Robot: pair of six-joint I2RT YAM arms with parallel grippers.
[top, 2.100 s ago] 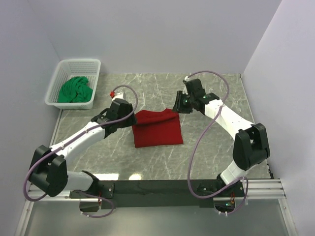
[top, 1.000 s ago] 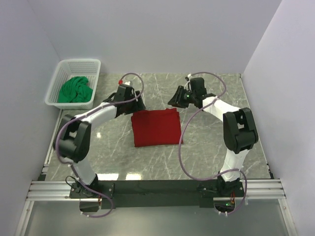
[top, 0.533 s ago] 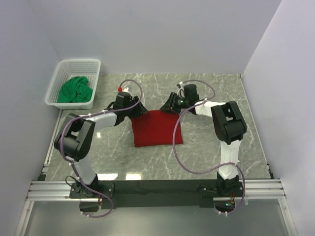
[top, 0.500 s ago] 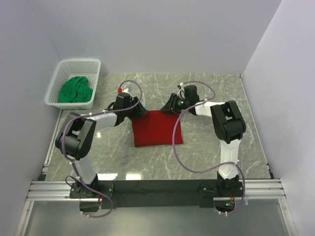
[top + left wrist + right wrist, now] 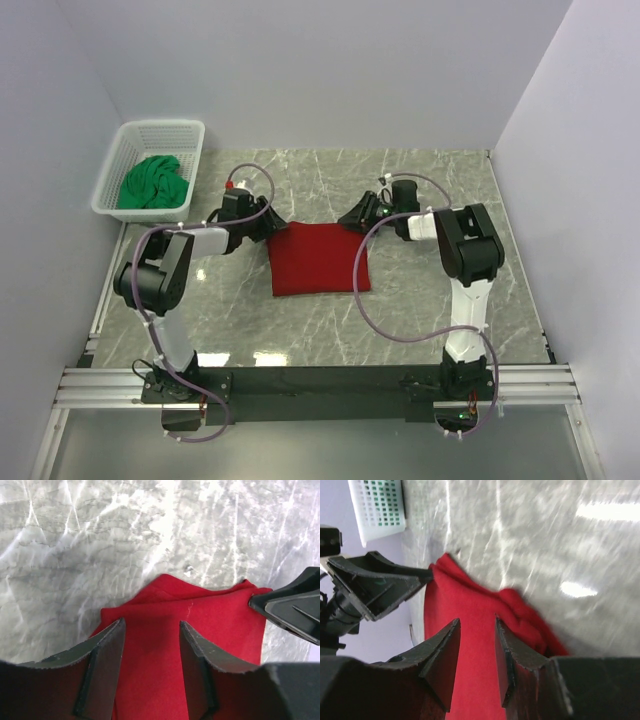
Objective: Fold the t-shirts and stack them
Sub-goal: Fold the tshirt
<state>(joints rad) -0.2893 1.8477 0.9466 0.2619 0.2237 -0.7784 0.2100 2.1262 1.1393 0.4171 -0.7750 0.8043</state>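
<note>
The deep red t-shirt [image 5: 315, 258] lies folded into a rectangle in the middle of the table. My left gripper [image 5: 273, 229] is low at its far left corner, open, with its jaws spread over the red fabric [image 5: 210, 625]. My right gripper [image 5: 352, 219] is low at its far right corner, also open over the fabric [image 5: 447, 600]. Each wrist view shows the other gripper's tip at the shirt's edge: the right gripper [image 5: 295, 607] and the left gripper [image 5: 375, 587]. The bright green t-shirt [image 5: 153, 182] lies crumpled in the basket.
The white lattice basket [image 5: 128, 140] stands at the far left corner by the wall and also shows in the right wrist view [image 5: 377, 502]. Walls close the table at the back and on both sides. Grey marble table [image 5: 330, 320] surrounds the shirt.
Both grippers came down from above onto the red shirt's far corners, then their wrists shifted slightly outward. The shirt's far edge now lies flatter. The green shirt has not moved.
</note>
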